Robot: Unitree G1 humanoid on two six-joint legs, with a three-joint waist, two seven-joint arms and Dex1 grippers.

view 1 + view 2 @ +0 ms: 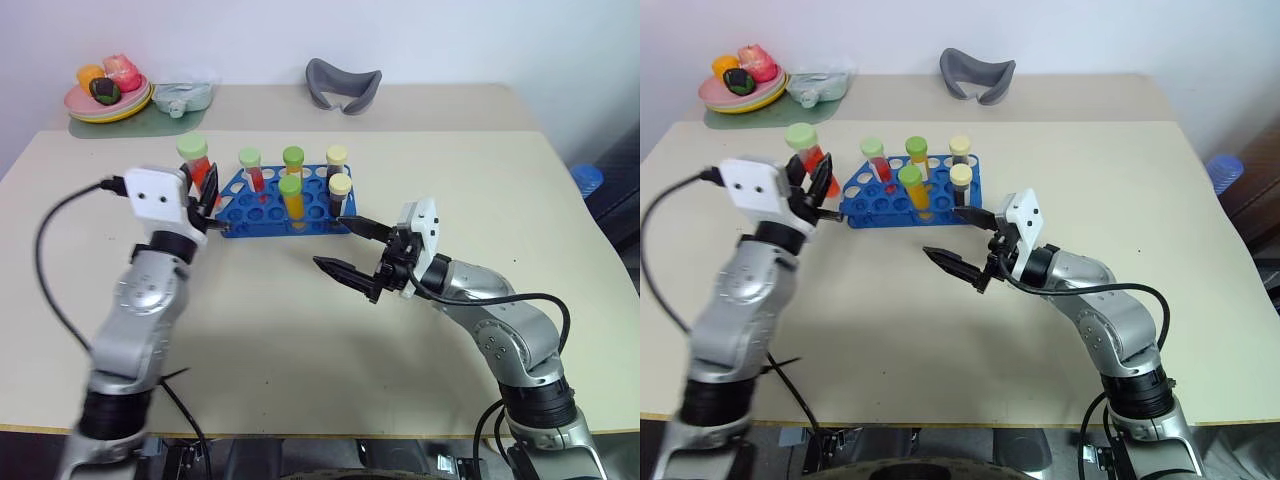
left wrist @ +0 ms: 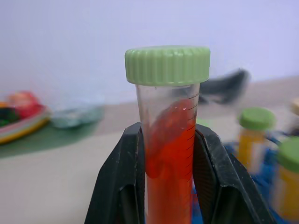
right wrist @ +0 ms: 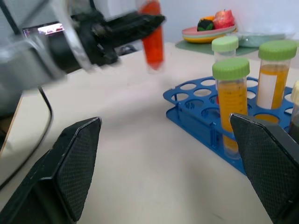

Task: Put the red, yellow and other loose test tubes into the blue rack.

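Observation:
My left gripper (image 1: 207, 196) is shut on a red test tube (image 2: 170, 154) with a green cap (image 1: 193, 148). It holds the tube upright above the table, just left of the blue rack (image 1: 262, 208). The black fingers (image 2: 119, 182) clamp the tube below its cap. Several capped tubes stand in the rack, among them two yellow-orange ones (image 1: 291, 196), a red one (image 1: 251, 166) and two dark ones (image 1: 340, 190). My right gripper (image 1: 328, 241) hovers open in front of the rack's right end, holding nothing, with its wide-apart fingers (image 3: 74, 168) pointing towards the left arm.
A plate of toy fruit (image 1: 108, 100) and a pale green container (image 1: 183, 95) sit on a green mat at the back left. A grey curved object (image 1: 343, 83) lies at the back centre. The table's right edge (image 1: 590, 240) is beyond my right arm.

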